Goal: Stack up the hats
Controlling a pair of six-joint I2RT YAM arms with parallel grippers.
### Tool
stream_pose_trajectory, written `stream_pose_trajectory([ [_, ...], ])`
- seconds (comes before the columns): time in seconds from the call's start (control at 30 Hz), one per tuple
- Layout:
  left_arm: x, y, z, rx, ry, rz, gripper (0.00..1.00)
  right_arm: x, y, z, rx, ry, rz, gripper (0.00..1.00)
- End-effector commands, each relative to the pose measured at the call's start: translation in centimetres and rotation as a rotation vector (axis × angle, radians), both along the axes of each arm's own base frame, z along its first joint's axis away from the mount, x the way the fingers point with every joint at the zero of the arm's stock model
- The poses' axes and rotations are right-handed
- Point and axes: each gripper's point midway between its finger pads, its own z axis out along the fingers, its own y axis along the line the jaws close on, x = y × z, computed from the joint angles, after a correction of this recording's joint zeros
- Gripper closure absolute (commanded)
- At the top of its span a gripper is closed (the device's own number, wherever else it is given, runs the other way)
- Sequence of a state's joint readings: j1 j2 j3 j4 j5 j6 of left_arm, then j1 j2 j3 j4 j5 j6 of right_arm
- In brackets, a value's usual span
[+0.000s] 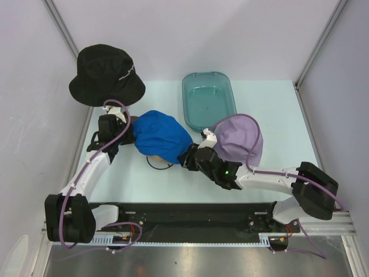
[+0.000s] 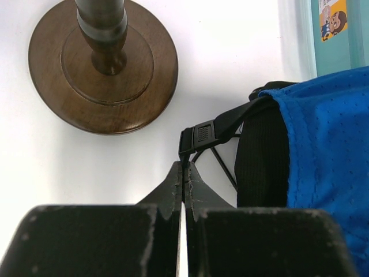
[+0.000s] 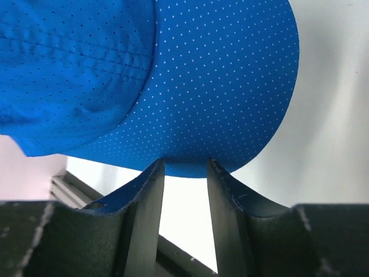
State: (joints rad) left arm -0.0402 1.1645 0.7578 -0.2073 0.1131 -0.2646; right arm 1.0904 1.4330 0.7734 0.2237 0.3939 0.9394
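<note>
The blue cap [image 1: 164, 137] lies long-ways left to right in the middle of the table [image 1: 271, 115], and my half-open right gripper [image 3: 184, 164] has its brim [image 3: 230, 115] tip between the jaws, holding nothing yet, while my shut left gripper [image 2: 183, 167] is right at its back strap [image 2: 222, 124].

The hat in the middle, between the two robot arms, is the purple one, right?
Not quite. The hat in the middle, between the two arms, is the blue cap. The purple hat lies further to the right, next to the teal tub. The top view shows this.
</note>
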Motion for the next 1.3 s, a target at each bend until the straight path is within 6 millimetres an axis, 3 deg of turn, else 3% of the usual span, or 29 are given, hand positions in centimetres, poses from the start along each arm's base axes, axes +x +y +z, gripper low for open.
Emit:
stream_pose_trajectory([
  [0.0, 0.9, 0.0, 1.6, -0.013, -0.054, -0.006, 1.00, 0.6, 0.5, 2.7, -0.030, -0.086, -0.013, 0.60],
  [0.13, 0.8, 0.0, 1.5, -0.011, -0.052, -0.009, 1.00, -0.3, 1.3, 8.9, -0.098, -0.238, 0.019, 0.52],
  [0.2, 0.9, -0.1, 1.5, -0.014, -0.055, -0.010, 1.00, -0.9, 1.1, 9.3, -0.181, -0.283, 0.051, 0.49],
  [0.33, 1.0, -0.3, 1.4, -0.022, -0.048, -0.014, 1.00, -1.0, 1.1, 9.4, -0.258, -0.302, 0.067, 0.41],
  [0.5, 1.1, -0.4, 1.8, -0.027, -0.060, -0.017, 1.00, 2.1, 1.4, 11.2, -0.320, -0.365, 0.053, 0.31],
  [0.73, 1.4, -0.7, 3.1, -0.045, -0.087, -0.026, 1.00, 4.9, 1.4, 7.8, -0.368, -0.292, 0.049, 0.29],
  [0.83, 1.5, -0.8, 3.3, -0.054, -0.095, -0.028, 1.00, 5.2, 1.2, 6.6, -0.366, -0.258, 0.072, 0.34],
  [0.9, 1.4, -1.0, 3.3, -0.064, -0.092, -0.032, 1.00, 5.1, 1.5, 6.1, -0.353, -0.269, 0.099, 0.46],
  [0.97, 1.5, -1.1, 3.5, -0.070, -0.097, -0.030, 1.00, 4.6, 2.0, 5.8, -0.346, -0.284, 0.160, 0.50],
  [1.07, 1.8, -1.1, 4.1, -0.075, -0.113, -0.028, 1.00, 4.3, 2.2, 4.8, -0.350, -0.266, 0.198, 0.71],
  [1.1, 1.8, -1.1, 4.1, -0.078, -0.112, -0.026, 1.00, 4.2, 2.3, 4.9, -0.349, -0.265, 0.206, 0.84],
  [1.27, 2.4, -0.8, 5.0, -0.084, -0.125, 0.003, 1.00, 2.8, 2.6, 2.4, -0.386, -0.197, 0.277, 0.98],
])
